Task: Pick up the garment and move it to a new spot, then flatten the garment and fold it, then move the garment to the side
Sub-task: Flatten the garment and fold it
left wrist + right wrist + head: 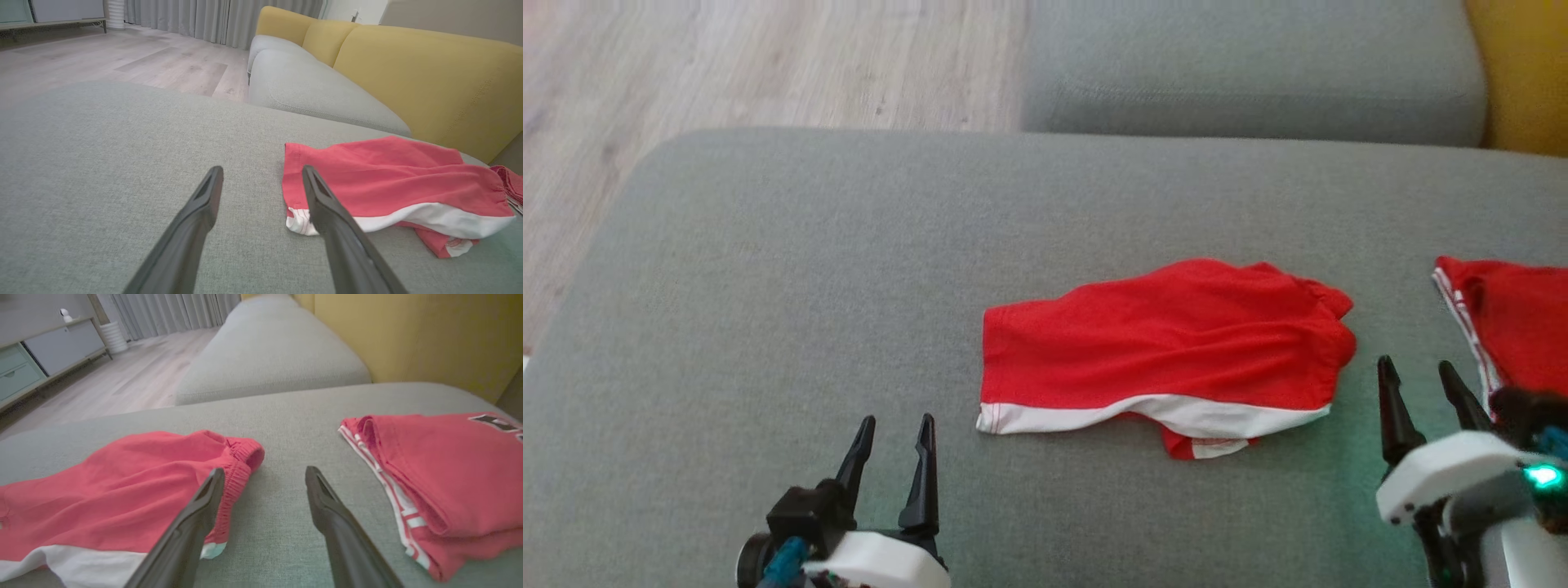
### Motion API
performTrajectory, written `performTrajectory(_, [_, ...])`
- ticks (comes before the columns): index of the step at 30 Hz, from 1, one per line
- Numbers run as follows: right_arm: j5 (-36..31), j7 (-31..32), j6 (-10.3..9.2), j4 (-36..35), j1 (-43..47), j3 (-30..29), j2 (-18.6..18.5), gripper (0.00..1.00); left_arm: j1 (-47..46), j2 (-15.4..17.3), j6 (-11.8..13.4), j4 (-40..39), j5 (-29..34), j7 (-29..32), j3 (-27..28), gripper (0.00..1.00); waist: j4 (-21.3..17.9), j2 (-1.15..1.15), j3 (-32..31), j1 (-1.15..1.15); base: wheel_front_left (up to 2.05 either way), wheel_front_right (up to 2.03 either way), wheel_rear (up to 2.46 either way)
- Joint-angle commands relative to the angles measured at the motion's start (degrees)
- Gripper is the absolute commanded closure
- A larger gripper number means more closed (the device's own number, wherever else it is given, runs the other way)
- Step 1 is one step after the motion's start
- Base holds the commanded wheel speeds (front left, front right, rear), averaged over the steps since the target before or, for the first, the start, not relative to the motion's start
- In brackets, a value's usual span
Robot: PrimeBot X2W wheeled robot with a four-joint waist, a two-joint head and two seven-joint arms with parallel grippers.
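- Two pincers, both spread wide and empty: the left pincer point(898, 420) hovers low over the grey sofa cushion point(768, 286), and the right pincer point(1414, 366) is poised further along it.
- Between them lies the garment point(1168, 343), red shorts with a white band along the near edge. They sit a little right of the cushion's middle.
- Left fingers point just beside the hem corner. From the head view they look clear of it, not touching.
- Right fingers aim at the gathered elastic waistband point(241, 457) and are close to it, with bare cushion under the gap.
- Handling call: thin, light, floppy cloth. It will sag and drape the moment it lifts, and one layer could slip free of a shallow pinch.
- Best holds, by my reading, are the thick waistband for the right side and the stitched white hem corner for the left, where the fabric is doubled and has some body.
- A small red-and-white flap point(1209, 446) pokes out under the near edge, so something is tucked beneath. Expect it to swing loose on the lift.
- Ripples run across the red panel, and flattening looks not yet done.
- Further right sits a second red garment point(1519, 327), folded, well apart from the shorts but near the right pincer. Careful not to snag it.
- Beyond that are the yellow backrest point(429, 73) and the wood floor point(727, 65).
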Motion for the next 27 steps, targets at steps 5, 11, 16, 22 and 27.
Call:
performTrajectory(5, [-1.9,-1.7,0.39,-9.7,4.2,2.0,0.7,0.0,-1.0,0.9,0.2,-2.3,0.2,-0.2,1.8,0.0,-1.4,0.0,-2.2,0.0,0.0,0.0,0.0])
performTrajectory(11, [-1.6,-3.7,0.39,-13.3,8.4,3.5,1.0,0.0,-0.4,1.2,0.6,-3.1,0.0,0.1,1.6,0.0,-1.5,0.0,-3.0,0.0,0.0,0.0,0.0])
performTrajectory(16, [-0.2,-5.6,0.39,-13.2,9.4,5.1,1.1,0.0,0.4,1.4,0.8,-3.7,-0.2,0.1,1.4,0.0,-1.5,0.0,-3.4,0.0,0.0,0.0,0.0])
performTrajectory(22, [-0.5,-6.4,0.39,-12.6,9.3,6.3,1.1,0.0,0.5,1.6,0.9,-4.2,-0.3,0.4,1.2,0.0,-1.2,0.0,-3.7,0.0,0.0,0.0,0.0])
performTrajectory(27, [-0.4,-6.6,0.39,-12.5,9.1,6.8,1.1,0.0,0.4,1.8,1.2,-4.5,-0.3,0.6,1.2,0.0,-1.1,0.0,-3.8,0.0,0.0,0.0,0.0])
